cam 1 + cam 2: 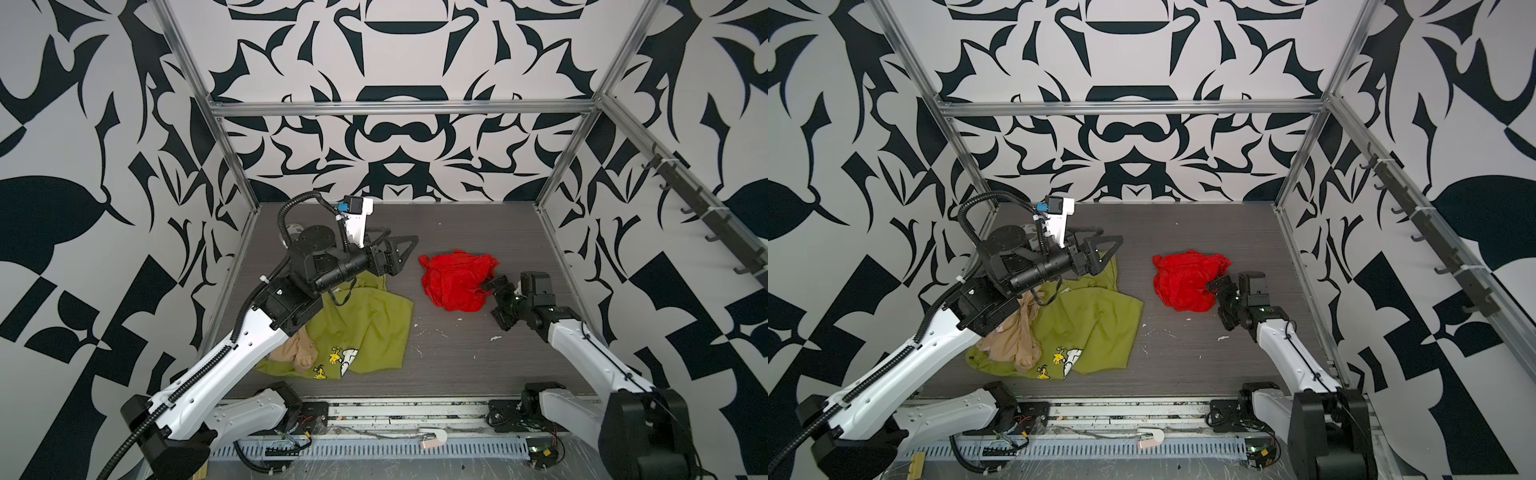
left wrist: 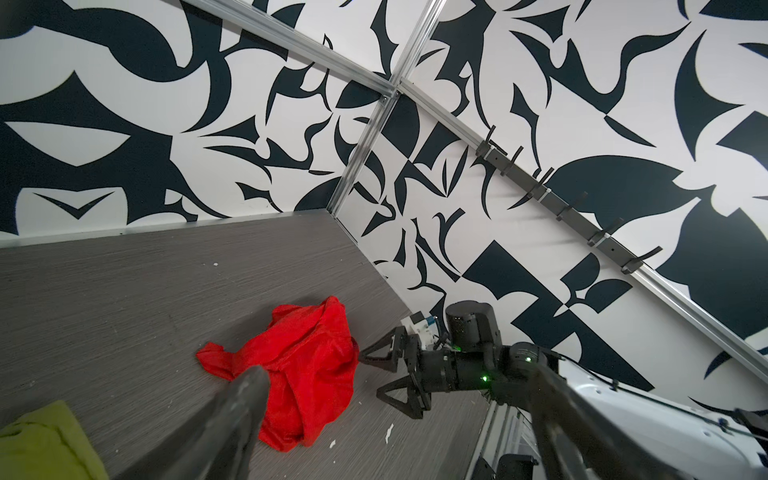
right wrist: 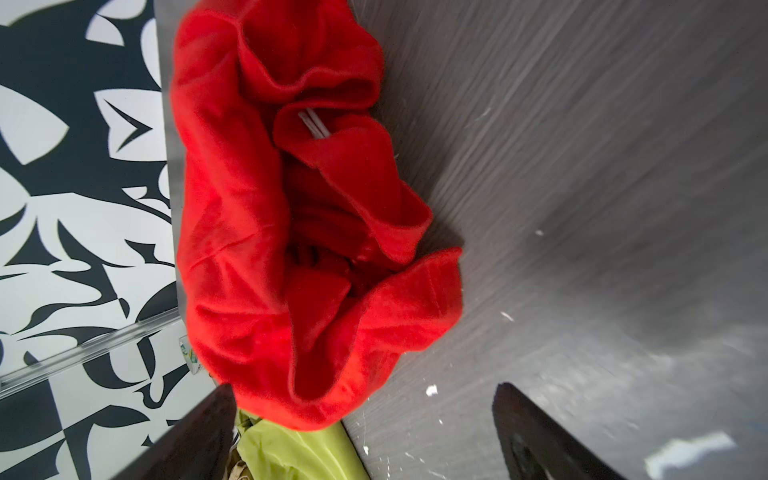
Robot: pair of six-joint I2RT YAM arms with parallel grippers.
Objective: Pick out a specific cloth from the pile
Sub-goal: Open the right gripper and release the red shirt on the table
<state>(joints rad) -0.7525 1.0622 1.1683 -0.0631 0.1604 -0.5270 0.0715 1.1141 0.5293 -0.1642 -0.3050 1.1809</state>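
Lying crumpled on the grey table (image 1: 457, 365), the red cloth (image 1: 455, 280) sits right of centre in both top views, well apart from the pile (image 1: 357, 332) on the left. There an olive-green shirt (image 1: 378, 324) with a cartoon print spreads out, and a beige cloth (image 1: 297, 351) lies on its near-left part. The right gripper (image 1: 490, 299) is low at the red cloth's right edge, one fingertip against or just short of the fabric; I cannot tell which. The left gripper (image 1: 401, 255) hangs over the shirt's far edge, pointing toward the red cloth across a bare strip of table.

From the left wrist, that arm's own fingers (image 2: 232, 419) show as blurred dark bars set wide apart with nothing between them. Beyond them the red cloth (image 2: 307, 361) is bunched on the table, and the right gripper (image 2: 370, 374) faces it with jaws spread, gripping nothing.

From the right wrist, the two dark fingers (image 3: 195, 440) stand wide. The red cloth (image 3: 266, 232) is heaped ahead of them, unpinched, with a strip of the olive-green shirt (image 3: 291, 453) showing past it.
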